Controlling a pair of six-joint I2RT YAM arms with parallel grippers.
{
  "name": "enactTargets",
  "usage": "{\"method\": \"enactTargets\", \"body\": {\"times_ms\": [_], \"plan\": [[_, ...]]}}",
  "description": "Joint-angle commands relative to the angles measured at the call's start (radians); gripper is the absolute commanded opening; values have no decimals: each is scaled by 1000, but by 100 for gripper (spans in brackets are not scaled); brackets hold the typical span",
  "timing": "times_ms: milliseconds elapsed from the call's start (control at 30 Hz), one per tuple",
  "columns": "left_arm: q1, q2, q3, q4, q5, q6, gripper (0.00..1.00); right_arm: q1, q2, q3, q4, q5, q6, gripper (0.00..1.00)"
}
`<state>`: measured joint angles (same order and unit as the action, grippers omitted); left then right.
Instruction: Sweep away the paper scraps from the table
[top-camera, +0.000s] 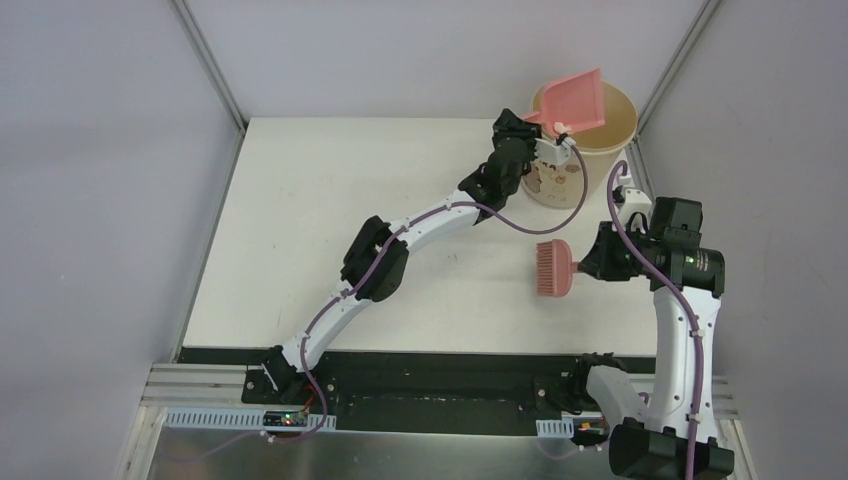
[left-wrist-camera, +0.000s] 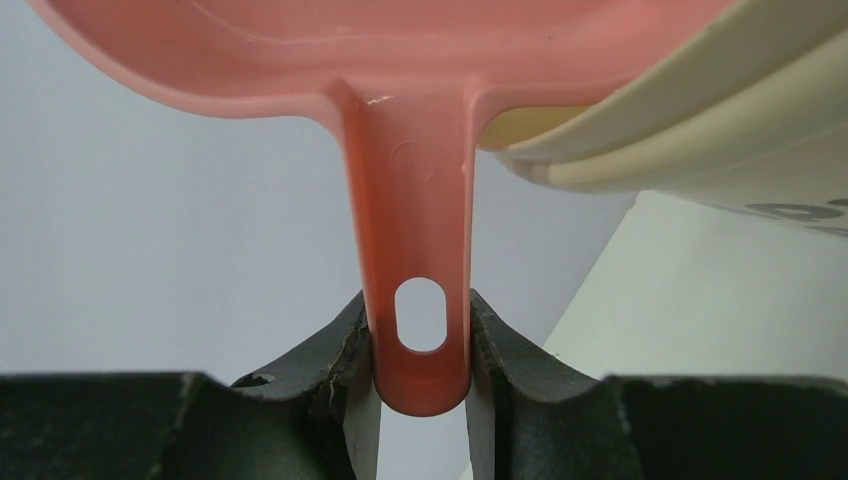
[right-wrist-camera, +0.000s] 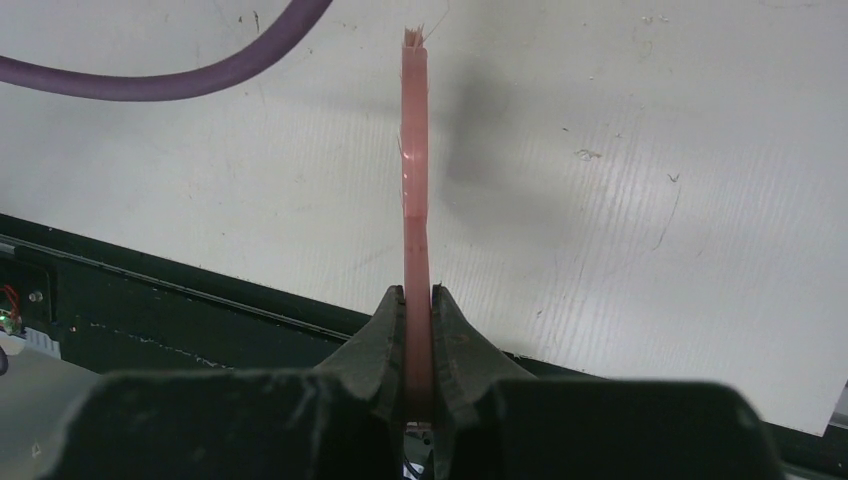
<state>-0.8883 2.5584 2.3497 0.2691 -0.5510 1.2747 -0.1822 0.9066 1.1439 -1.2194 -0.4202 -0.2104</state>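
My left gripper (top-camera: 540, 124) is shut on the handle of the pink dustpan (top-camera: 575, 100) and holds it tilted over the beige round bucket (top-camera: 620, 120) at the back right. In the left wrist view the handle (left-wrist-camera: 420, 300) sits between my black fingers (left-wrist-camera: 330, 350), with the bucket rim (left-wrist-camera: 700, 120) beside it. My right gripper (top-camera: 585, 265) is shut on the pink brush (top-camera: 552, 268), held above the white table (top-camera: 330, 200) at the right. The brush shows edge-on in the right wrist view (right-wrist-camera: 415, 180). No paper scraps show on the table.
The table's black front edge (top-camera: 400, 355) runs along the near side, also seen in the right wrist view (right-wrist-camera: 200, 290). A purple cable (right-wrist-camera: 150, 80) hangs over the table. Grey walls stand to the left, back and right.
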Motion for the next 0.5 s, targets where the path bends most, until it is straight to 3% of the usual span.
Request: {"method": "enactTargets", "body": {"times_ms": [0, 267, 467], "plan": [[6, -73, -24, 134, 18, 101, 0, -6, 1, -2, 62, -51, 25, 0], [5, -88, -47, 180, 41, 160, 0, -7, -26, -4, 65, -45, 28, 0], [-1, -100, -52, 413, 28, 214, 0, -7, -37, -4, 65, -43, 27, 0]]}}
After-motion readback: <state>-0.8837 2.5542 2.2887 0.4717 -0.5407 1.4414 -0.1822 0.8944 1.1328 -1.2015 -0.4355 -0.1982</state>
